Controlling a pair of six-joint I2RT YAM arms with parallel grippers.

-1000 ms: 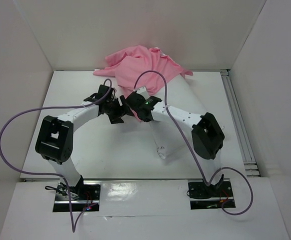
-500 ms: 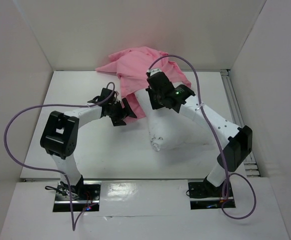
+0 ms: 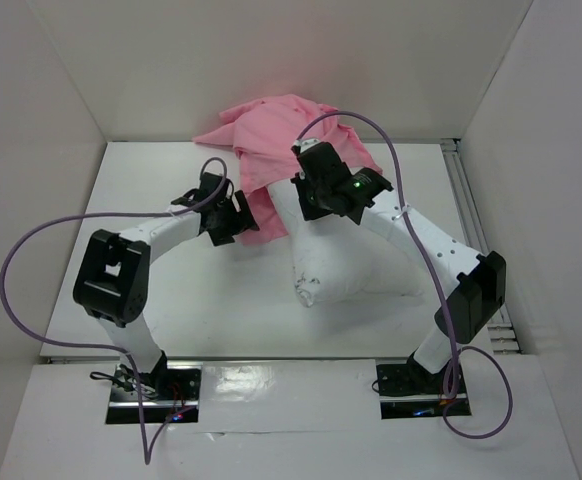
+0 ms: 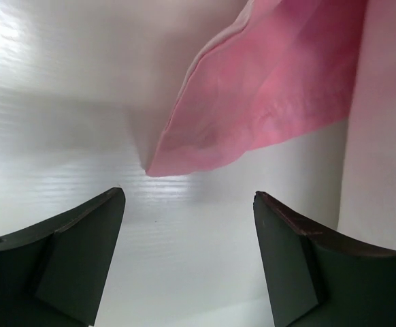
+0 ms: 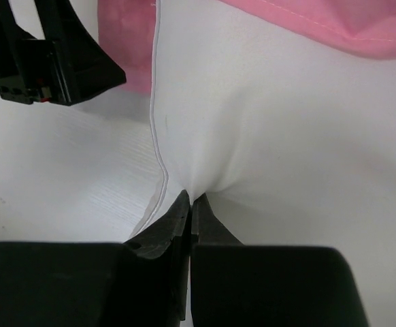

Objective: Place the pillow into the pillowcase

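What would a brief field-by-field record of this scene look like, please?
pillowcase: pink, bunched at the far end of the table
pillow: white, on the table, far end under pillowcase
left end effector: open, empty, near pillowcase's edge
right end effector: shut on pillow's seamed edge
task state: pillow mostly uncovered

White arm links [image 3: 166, 228], black joints [image 3: 111, 280], purple cables [image 3: 343, 113], black left gripper [image 4: 188, 196]

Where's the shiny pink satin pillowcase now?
Pillowcase: top view, far centre by the back wall, draped over the far end of the white stuffed pillow, one corner before the open left gripper.
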